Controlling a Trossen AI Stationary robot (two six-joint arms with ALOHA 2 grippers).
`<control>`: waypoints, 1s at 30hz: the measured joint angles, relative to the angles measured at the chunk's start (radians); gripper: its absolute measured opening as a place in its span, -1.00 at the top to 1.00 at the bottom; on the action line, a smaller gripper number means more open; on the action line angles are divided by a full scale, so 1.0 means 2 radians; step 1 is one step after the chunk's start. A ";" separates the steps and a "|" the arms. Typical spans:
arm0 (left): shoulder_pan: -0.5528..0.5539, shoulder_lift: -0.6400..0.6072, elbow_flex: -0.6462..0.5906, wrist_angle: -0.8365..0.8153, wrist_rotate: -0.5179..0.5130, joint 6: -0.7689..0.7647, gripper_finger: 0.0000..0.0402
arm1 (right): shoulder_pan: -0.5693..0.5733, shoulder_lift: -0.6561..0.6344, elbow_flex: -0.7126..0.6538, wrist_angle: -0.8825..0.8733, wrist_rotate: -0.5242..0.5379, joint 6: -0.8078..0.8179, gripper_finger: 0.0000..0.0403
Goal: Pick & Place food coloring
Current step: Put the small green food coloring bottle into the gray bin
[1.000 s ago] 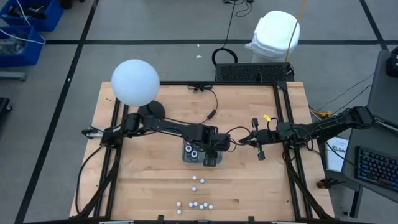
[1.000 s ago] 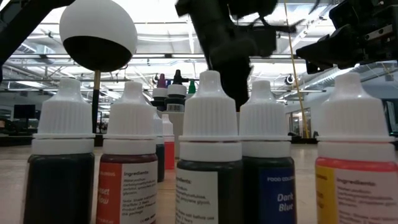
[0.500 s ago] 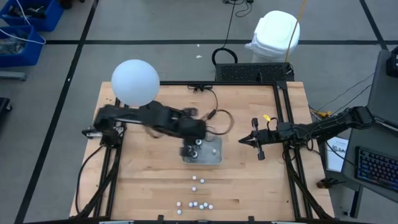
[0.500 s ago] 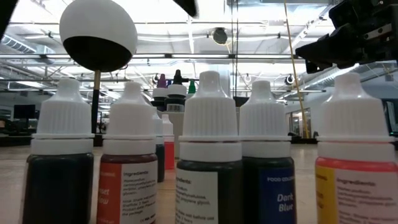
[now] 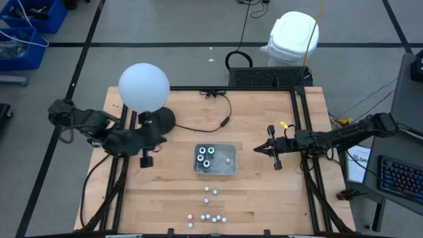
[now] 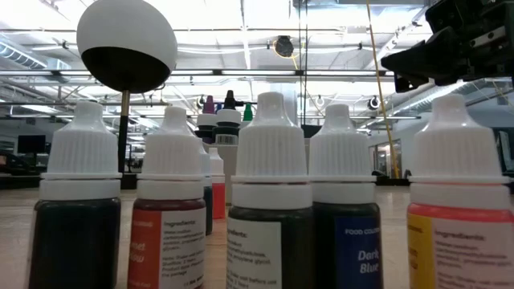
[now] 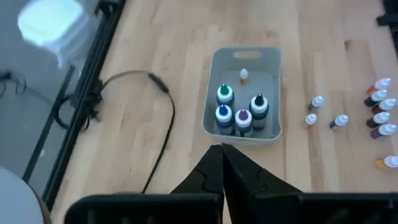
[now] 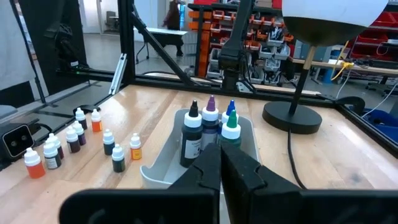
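Observation:
The food coloring stands in two groups. Several larger bottles and one small orange one stand in the clear grey tray at mid-table. Several small white-capped bottles stand on the wood near the front edge and fill the low view. My left gripper is shut and empty, raised beside the lamp at the table's left and pointing down toward the tray. My right gripper is also shut and empty. It hovers level just right of the tray.
A lamp with a white globe and a dark round base stands at the far left, and its cable runs across the wood behind the tray. Black frame rails line both sides of the table.
My left gripper has drawn back from over the tray toward the table's left edge and has risen, ending beside the lamp base. The tray and its bottles, which it covered before, now show fully. My right gripper has kept still.

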 joint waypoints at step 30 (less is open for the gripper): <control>0.064 -0.379 -0.584 0.622 0.185 0.280 0.99 | 0.000 0.000 0.000 0.009 0.000 -0.004 1.00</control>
